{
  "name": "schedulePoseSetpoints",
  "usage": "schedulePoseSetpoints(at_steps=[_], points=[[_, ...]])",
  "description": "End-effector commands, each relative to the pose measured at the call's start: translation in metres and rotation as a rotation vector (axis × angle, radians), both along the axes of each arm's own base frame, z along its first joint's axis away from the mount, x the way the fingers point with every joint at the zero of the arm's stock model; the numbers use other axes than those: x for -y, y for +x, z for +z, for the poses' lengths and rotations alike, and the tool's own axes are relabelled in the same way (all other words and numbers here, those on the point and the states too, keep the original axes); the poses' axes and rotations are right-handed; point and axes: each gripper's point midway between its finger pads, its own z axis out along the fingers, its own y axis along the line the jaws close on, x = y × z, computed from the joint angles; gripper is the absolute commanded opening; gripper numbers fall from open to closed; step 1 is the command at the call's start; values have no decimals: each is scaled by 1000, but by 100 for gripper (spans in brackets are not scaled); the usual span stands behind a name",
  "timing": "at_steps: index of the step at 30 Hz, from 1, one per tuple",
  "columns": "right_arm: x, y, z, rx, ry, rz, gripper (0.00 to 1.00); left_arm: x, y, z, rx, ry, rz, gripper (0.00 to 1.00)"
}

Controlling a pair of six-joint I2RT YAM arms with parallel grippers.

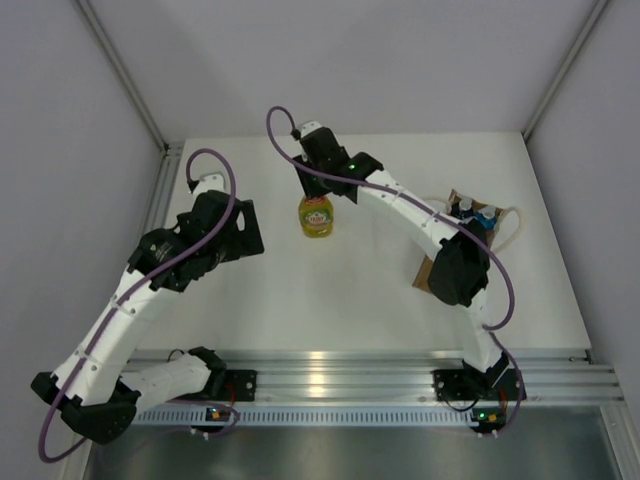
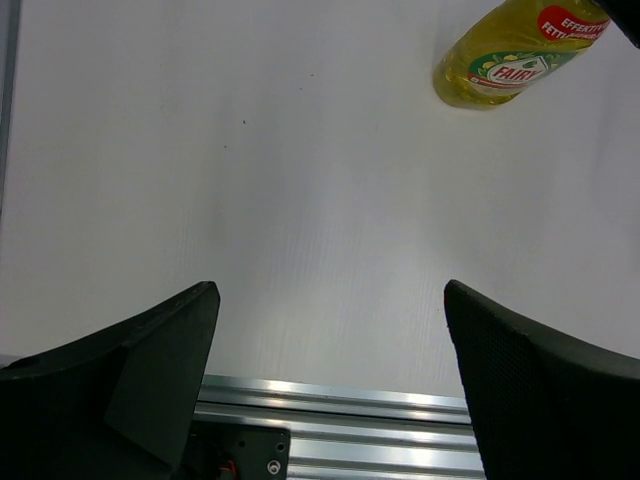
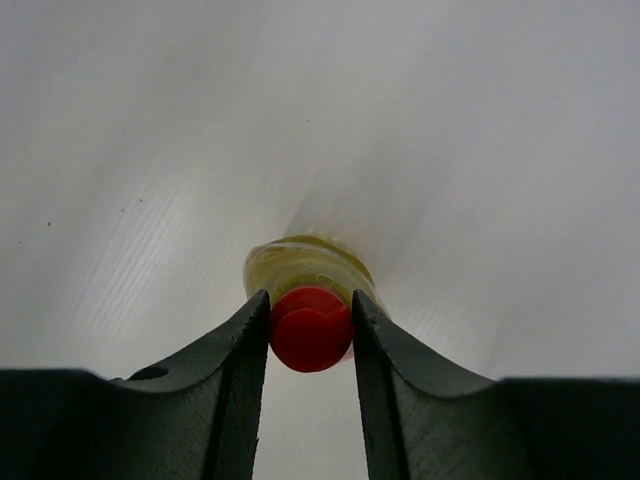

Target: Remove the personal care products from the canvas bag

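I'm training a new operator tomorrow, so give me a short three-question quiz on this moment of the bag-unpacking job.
1. True or false: the right gripper is closed on the red cap of the yellow-green bottle.
2. Pick one. The left gripper is: A) open with nothing between its fingers; B) shut on an orange bottle; C) out of every view.
3. Fill in: the blue-topped bottles sit in the ___.

Key: 1 true; 2 A; 3 canvas bag.
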Motion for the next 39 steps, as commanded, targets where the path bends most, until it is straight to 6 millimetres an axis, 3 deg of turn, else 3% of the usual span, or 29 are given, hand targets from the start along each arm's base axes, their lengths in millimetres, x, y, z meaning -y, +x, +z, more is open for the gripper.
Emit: schedulePoseSetpoints(at_steps=[1, 3, 8, 9, 13, 15, 16, 17, 18, 19, 20, 24, 25, 27, 28, 31, 39], points=[[-8, 16, 59, 145, 123, 13, 42, 5, 4, 8, 39, -48, 4, 98], [-4, 15, 63, 149, 127, 10, 60, 8, 5, 6, 29, -52, 2, 98], [11, 13, 95, 182, 171, -8, 70, 19, 6, 4, 13, -78, -41, 98], [18, 8, 111, 199, 194, -15, 71, 27, 6, 5, 9, -103, -72, 98], [72, 2, 141, 182, 225, -144, 71, 50, 8, 5, -13, -165, -159, 98], [110, -17, 145, 154, 208, -221, 71, 59, 9, 5, -26, -190, -182, 98], [130, -19, 144, 131, 224, -275, 71, 65, 10, 5, -34, -213, -198, 98], [147, -27, 130, 88, 202, -308, 70, 69, 11, 2, -47, -213, -205, 98], [169, -45, 137, 77, 201, -339, 70, 71, 11, 2, -49, -217, -208, 98], [191, -49, 133, 60, 193, -386, 70, 73, 12, 1, -52, -217, -212, 98], [219, -66, 124, 28, 174, -439, 69, 76, 13, 0, -54, -217, -220, 98], [274, -106, 106, 2, 106, -504, 68, 84, 13, -1, -57, -226, -247, 98], [286, -114, 93, -21, 68, -521, 69, 86, 13, -2, -58, -224, -255, 98], [308, -128, 91, -22, 50, -582, 69, 88, 14, -5, -67, -221, -263, 98], [322, -135, 78, -66, 31, -631, 69, 88, 13, -7, -72, -217, -265, 98], [343, -151, 64, -110, 37, -726, 69, 88, 12, -11, -81, -208, -270, 98], [350, -164, 41, -168, 70, -826, 75, 85, 8, -18, -92, -181, -286, 98]])
